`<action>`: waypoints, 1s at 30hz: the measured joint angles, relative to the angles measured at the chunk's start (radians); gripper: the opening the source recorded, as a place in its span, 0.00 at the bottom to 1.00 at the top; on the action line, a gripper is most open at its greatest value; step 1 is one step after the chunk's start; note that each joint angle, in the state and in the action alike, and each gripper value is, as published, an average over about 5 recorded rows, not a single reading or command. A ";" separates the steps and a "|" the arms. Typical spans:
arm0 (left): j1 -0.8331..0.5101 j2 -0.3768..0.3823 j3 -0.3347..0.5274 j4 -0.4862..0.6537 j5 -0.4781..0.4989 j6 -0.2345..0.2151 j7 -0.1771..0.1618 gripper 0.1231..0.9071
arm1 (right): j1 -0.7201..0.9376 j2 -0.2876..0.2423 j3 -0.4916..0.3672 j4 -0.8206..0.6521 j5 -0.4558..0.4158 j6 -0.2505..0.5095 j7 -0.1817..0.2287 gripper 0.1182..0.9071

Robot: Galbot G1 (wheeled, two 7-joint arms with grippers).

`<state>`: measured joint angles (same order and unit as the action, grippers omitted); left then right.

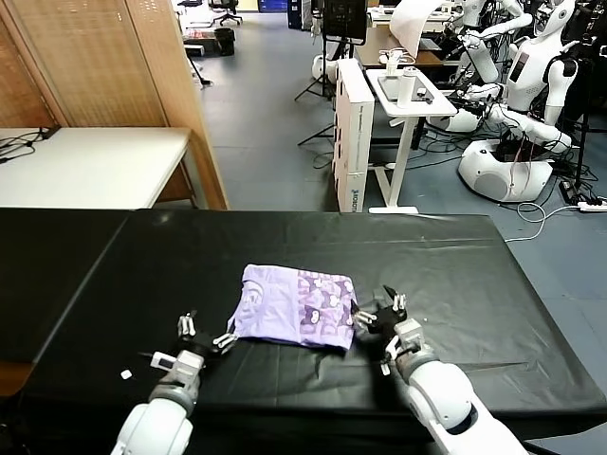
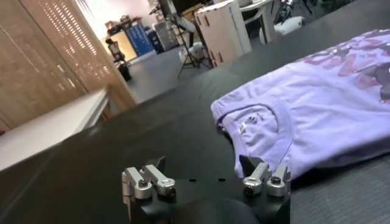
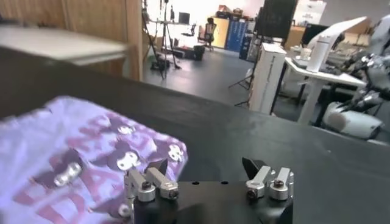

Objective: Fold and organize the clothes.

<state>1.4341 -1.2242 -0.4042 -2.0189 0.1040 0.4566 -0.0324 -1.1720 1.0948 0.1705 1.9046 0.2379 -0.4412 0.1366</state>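
The clothes are one lavender T-shirt (image 1: 296,306), lying folded into a rough rectangle on the black table (image 1: 474,275), with its darker purple print facing up on the right half. My left gripper (image 1: 206,334) rests open just off the shirt's near left corner, where the left wrist view shows the collar and label (image 2: 268,119). At the shirt's near right corner my right gripper (image 1: 377,310) also stands open, one finger (image 3: 157,167) close to the printed edge (image 3: 91,158). Neither gripper (image 2: 204,164) (image 3: 205,165) holds anything.
A white table (image 1: 90,166) and a wooden screen (image 1: 114,66) stand at the back left. Beyond the black table are a white cabinet (image 1: 353,133), a small white stand (image 1: 413,100) and other robots (image 1: 531,95) at the back right.
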 joint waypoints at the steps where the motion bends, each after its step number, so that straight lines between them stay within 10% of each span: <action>1: 0.000 0.000 0.001 0.000 0.000 0.003 0.000 1.00 | 0.000 0.000 -0.003 -0.002 -0.004 -0.003 0.000 1.00; 15: 0.005 -0.004 -0.019 -0.046 -0.037 -0.049 -0.015 1.00 | -0.033 -0.015 0.040 0.046 0.032 0.072 -0.002 1.00; 30: 0.083 -0.113 -0.131 -0.147 -0.228 -0.463 -0.004 1.00 | -0.251 0.035 0.203 0.260 0.079 0.290 0.042 1.00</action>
<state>1.5175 -1.3372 -0.5355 -2.1655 -0.1242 -0.0060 -0.0360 -1.4232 1.1294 0.3738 2.1642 0.3173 -0.1513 0.1787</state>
